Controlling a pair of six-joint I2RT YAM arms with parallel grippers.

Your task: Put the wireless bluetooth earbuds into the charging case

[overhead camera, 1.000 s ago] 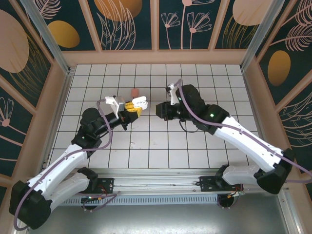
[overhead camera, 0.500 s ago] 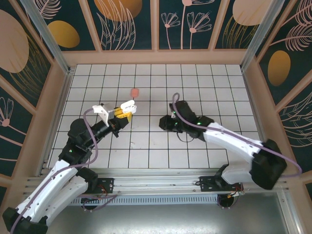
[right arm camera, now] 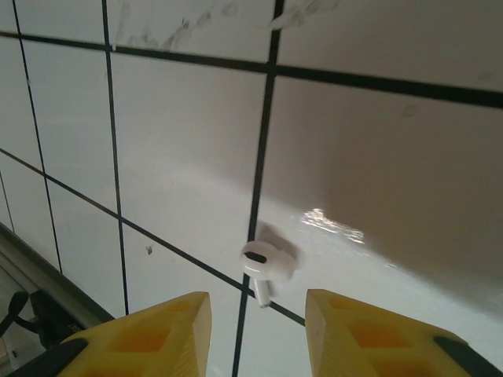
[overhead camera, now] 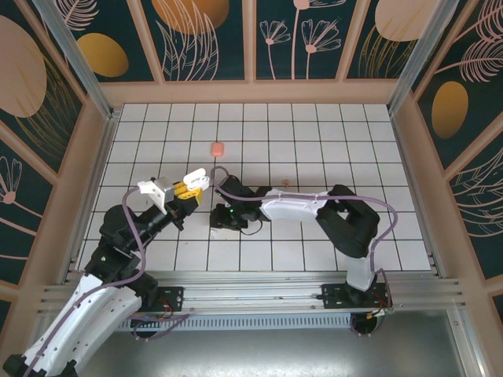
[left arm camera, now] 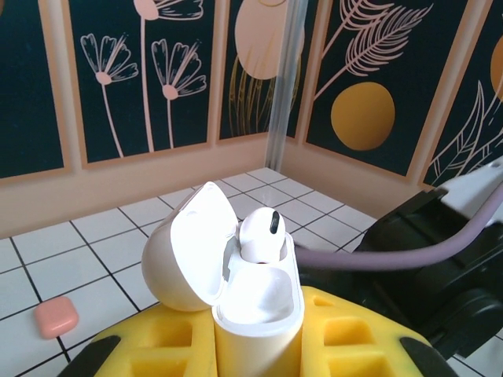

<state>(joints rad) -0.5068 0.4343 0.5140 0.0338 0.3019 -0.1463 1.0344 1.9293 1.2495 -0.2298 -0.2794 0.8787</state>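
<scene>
My left gripper [left arm camera: 258,330] is shut on the body of a white charging case [left arm camera: 259,302], held upright off the floor with its lid [left arm camera: 185,251] flipped open. One white earbud [left arm camera: 259,232] sits in the far socket of the case. In the top view the case [overhead camera: 196,177] is left of centre in the left gripper [overhead camera: 187,190]. A second white earbud [right arm camera: 266,265] lies on a tile seam. My right gripper [right arm camera: 258,330] hovers low over it, open, its yellow fingertips on either side and not touching. The right gripper [overhead camera: 220,220] is just right of the left one.
A salmon-pink closed case [overhead camera: 218,148] lies on the tiles further back, also seen on the floor in the left wrist view [left arm camera: 56,316]. A tiny pink bud [overhead camera: 285,182] lies near the right arm. The right arm's link and purple cable [left arm camera: 409,255] pass close beside the held case.
The right arm swung left and down to the tiles near the left gripper, and its jaws widened. The left arm drew the held case a little to the front and to the left.
</scene>
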